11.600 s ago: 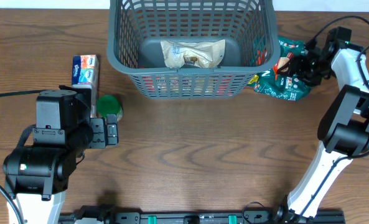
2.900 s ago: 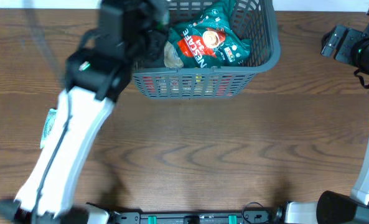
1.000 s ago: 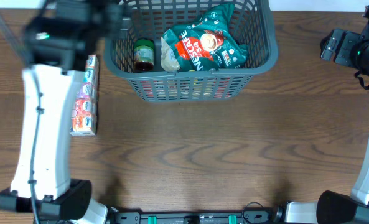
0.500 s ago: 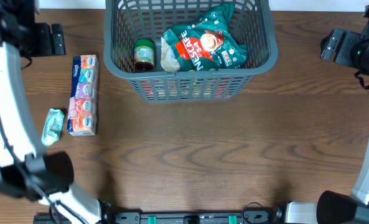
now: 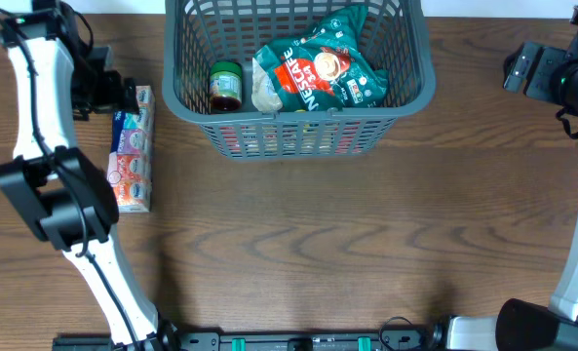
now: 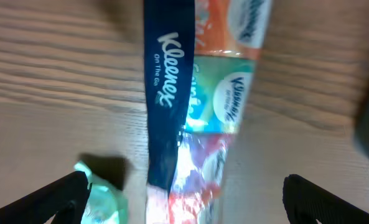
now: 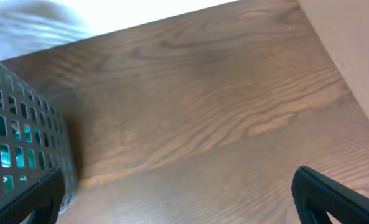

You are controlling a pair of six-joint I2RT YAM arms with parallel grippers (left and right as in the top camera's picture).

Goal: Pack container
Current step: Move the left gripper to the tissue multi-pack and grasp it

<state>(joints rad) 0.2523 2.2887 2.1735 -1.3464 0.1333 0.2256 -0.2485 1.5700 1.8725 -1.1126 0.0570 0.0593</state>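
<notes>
The container [image 5: 405, 97], a large dark grey lattice basket, stands at the back centre. It holds a green-lidded jar [image 5: 225, 86], a green coffee bag [image 5: 318, 63] and a pale bag [image 5: 267, 93]. A long Kleenex tissue pack [image 5: 131, 156] lies on the table left of the basket. My left gripper [image 5: 121, 95] is open and empty, hovering over the pack's far end. In the left wrist view the pack [image 6: 172, 81] runs between the wide-open fingers [image 6: 184, 208]. My right gripper [image 5: 524, 70] is open and empty, off to the right of the basket.
A small mint-green packet [image 6: 103, 199] lies beside the tissue pack, near my left finger. It is hidden under my arm in the overhead view. The right wrist view shows bare wooden table [image 7: 203, 124] and the basket wall [image 7: 22, 118] at its left.
My left arm has moved to above the tissue pack's far end. It now covers the mint-green packet from overhead. The right arm has moved up.
</notes>
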